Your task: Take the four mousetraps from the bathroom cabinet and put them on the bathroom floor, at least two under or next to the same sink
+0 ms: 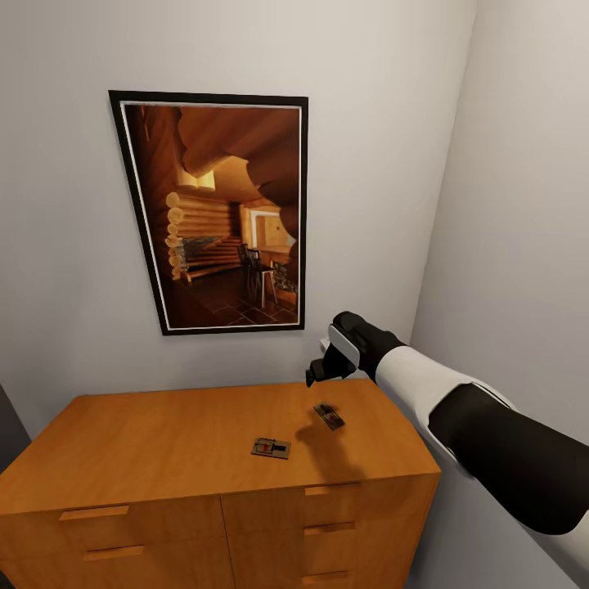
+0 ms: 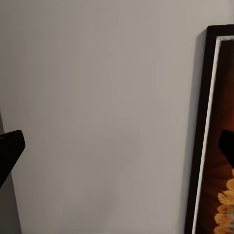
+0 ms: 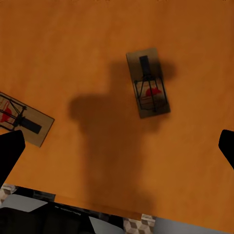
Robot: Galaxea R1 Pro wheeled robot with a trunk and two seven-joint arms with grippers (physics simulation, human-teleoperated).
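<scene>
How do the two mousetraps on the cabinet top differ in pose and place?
The right mousetrap lies nearer the wall, beneath the right gripper and at the edge of its shadow; the left mousetrap lies nearer the cabinet's front edge, outside that shadow. Their long sides point in different directions. Both lie flat, small tan boards with dark wire.

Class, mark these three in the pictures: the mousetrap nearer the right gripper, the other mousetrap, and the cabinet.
Nearer mousetrap (image 1: 329,415), head view, middle of its board.
Other mousetrap (image 1: 271,447), head view, middle of its board.
Cabinet (image 1: 155,442), head view, bare part of its top.
</scene>
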